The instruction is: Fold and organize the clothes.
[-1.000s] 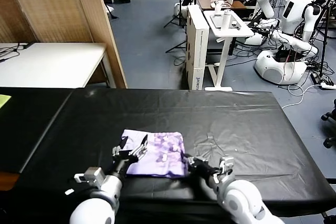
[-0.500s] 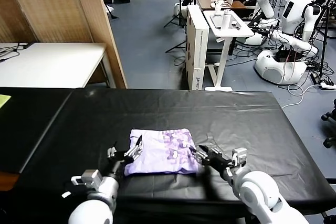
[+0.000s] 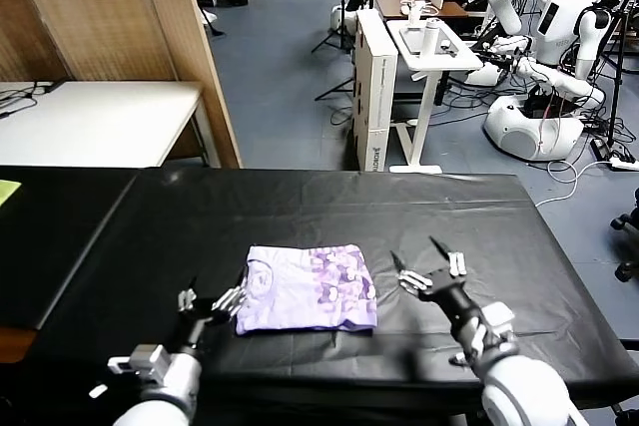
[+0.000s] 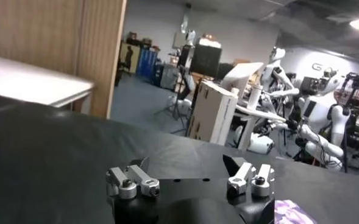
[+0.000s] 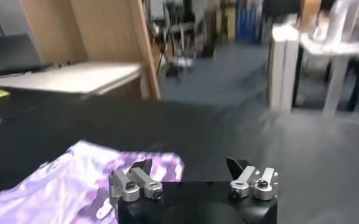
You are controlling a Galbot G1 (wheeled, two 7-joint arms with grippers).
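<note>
On the black counter [image 3: 479, 216] the folded T-shirt [image 3: 308, 287] lies between spread left tool [image 3: 212, 301] and right tool [image 3: 427, 264], either of which could snag its edge and undo the fold.

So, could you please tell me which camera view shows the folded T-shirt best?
The head view: the whole folded T-shirt lies flat on the black table, all edges visible. The right wrist view shows only part of it behind the right gripper. The left wrist view catches just a corner.
</note>
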